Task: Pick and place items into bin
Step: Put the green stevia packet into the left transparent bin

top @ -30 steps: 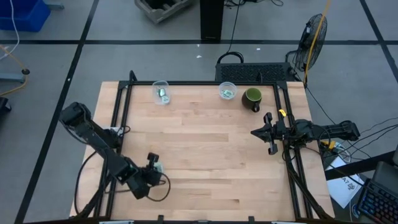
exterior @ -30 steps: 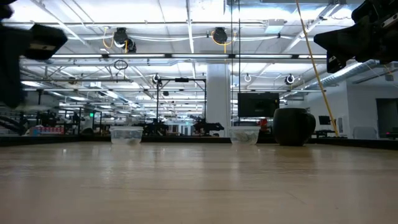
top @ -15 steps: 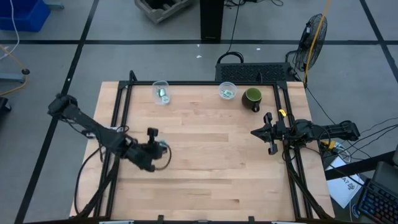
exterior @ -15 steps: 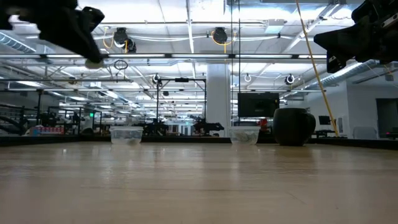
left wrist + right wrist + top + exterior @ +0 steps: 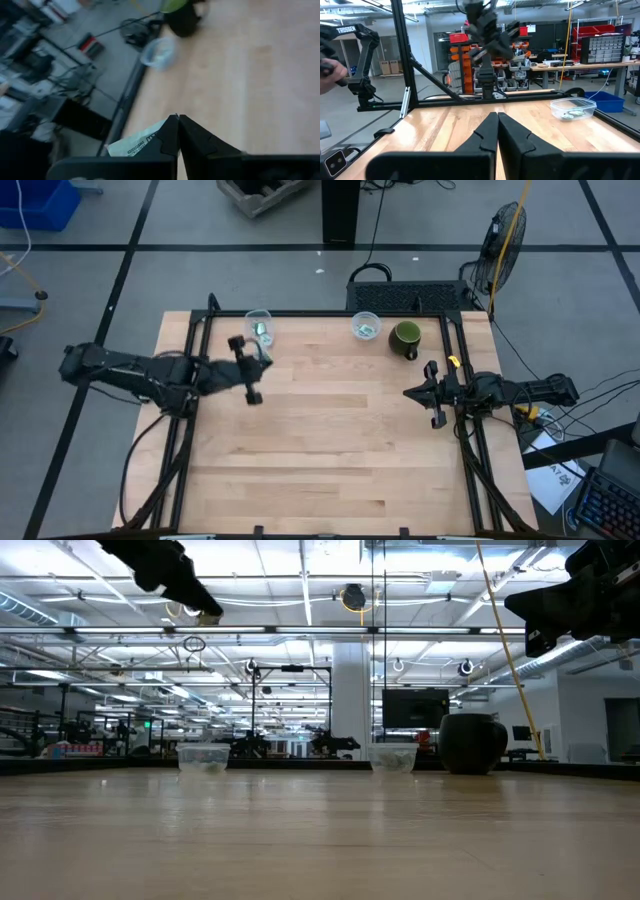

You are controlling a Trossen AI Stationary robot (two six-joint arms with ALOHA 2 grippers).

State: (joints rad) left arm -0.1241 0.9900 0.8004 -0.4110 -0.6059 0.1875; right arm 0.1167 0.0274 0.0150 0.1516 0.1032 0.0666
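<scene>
From above, the dark two-finger left gripper (image 5: 246, 370) hangs over the pale wooden table (image 5: 330, 450), just beside the clear plastic cup on the left (image 5: 259, 328) at the far edge, which already holds a small green-and-white packet. A second clear plastic cup (image 5: 366, 326) with a packet inside sits further right, next to a dark green mug (image 5: 405, 338). The dark right gripper (image 5: 430, 394) waits at the table's right edge.

Level with the table, the left gripper (image 5: 165, 568) rides high, well above the left cup (image 5: 204, 756).

The left wrist camera shows its fingers clamped together on a pale mint-green and white flat packet (image 5: 135, 145), which sticks out to one side.

The right wrist camera shows the right gripper's fingers (image 5: 496, 131) pressed together, holding nothing.

This looks like the carry step: packet in hand, nearing the bin. Next, the gripper likely needs to centre over the left cup's mouth, lower, then part its fingers
</scene>
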